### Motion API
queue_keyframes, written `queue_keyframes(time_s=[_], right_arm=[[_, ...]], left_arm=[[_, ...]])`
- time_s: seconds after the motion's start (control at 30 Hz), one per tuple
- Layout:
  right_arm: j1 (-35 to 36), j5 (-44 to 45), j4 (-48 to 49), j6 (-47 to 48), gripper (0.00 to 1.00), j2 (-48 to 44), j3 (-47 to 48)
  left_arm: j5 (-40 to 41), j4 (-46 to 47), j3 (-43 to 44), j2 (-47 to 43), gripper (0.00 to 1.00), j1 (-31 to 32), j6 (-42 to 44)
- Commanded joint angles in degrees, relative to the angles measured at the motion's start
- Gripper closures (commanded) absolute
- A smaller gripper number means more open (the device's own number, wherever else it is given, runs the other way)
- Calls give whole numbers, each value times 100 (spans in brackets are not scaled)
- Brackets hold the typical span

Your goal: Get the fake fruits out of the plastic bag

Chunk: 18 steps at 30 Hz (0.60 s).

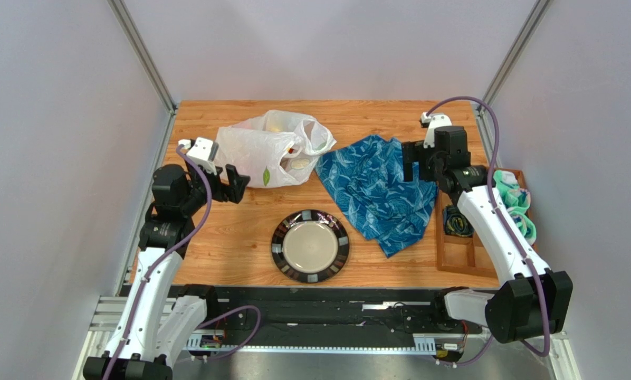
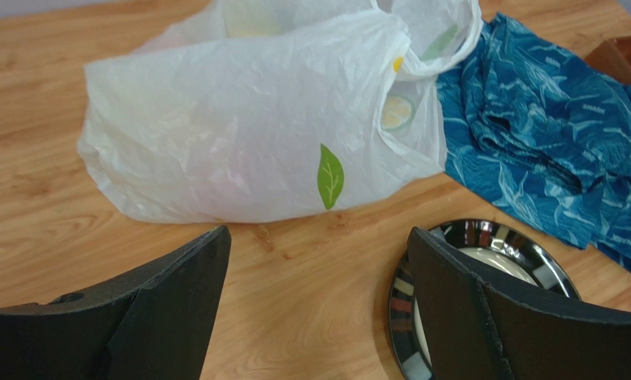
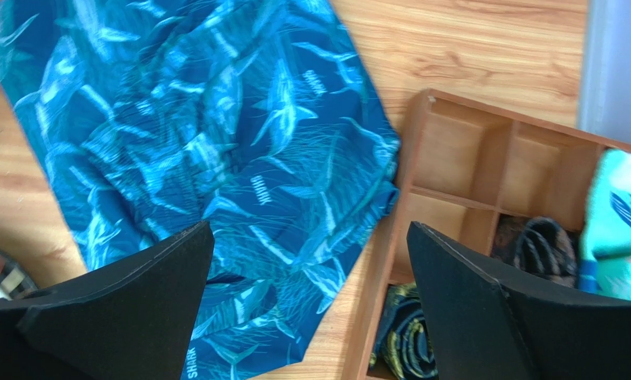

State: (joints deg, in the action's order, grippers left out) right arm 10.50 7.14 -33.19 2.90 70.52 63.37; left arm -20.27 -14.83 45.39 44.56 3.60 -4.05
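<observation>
2 grippers are seen with fingers spread wide and nothing held between them. The left gripper [image 1: 235,184] is poised well above the table, just beside the near-left side of the plastic bag [image 1: 263,150], and is aimed at its flank with the green leaf mark. The right gripper [image 1: 412,162] is held above the far right edge of the blue cloth [image 1: 378,194], next to the wooden tray [image 1: 453,257] and well apart from the bag.

The bag is lying slumped on the far part of the table [image 1: 216,245], its handled mouth turned toward the cloth and touching or just beside it. The fake fruits [image 2: 396,112] are made out only as pale yellow and reddish shapes through the film and at the mouth; none is seen outside the bag, and the plate [image 1: 277,247] nearer the arms is bare.

The step in hand is judged to be the approach, with the emptying not yet begun. For the next move, the closed end of the bag would need to be pinned or pinched by the left gripper, while the mouth is reached by the right gripper, so that 1 fruit can be gripped without film being caught. Slipping of the thin, crinkly film is to be expected.
</observation>
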Motion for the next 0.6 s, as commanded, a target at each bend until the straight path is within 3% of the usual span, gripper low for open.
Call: queue_keyframes(time_s=[0.0, 0.13, 0.4, 0.57], right_arm=[[171, -904, 41, 359, 1, 198, 157], [400, -1276, -231, 1221, 4, 532, 639], [453, -1566, -162, 1424, 7, 1279, 1949], [741, -1882, 14, 1546, 7, 1955, 2669]], left_arm=[[-495, 23, -407, -61, 9, -8, -122], [-512, 121, -646, 325, 14, 36, 229], [-864, -63, 373, 1063, 16, 589, 396], [-689, -344, 1059, 1599, 16, 862, 564]])
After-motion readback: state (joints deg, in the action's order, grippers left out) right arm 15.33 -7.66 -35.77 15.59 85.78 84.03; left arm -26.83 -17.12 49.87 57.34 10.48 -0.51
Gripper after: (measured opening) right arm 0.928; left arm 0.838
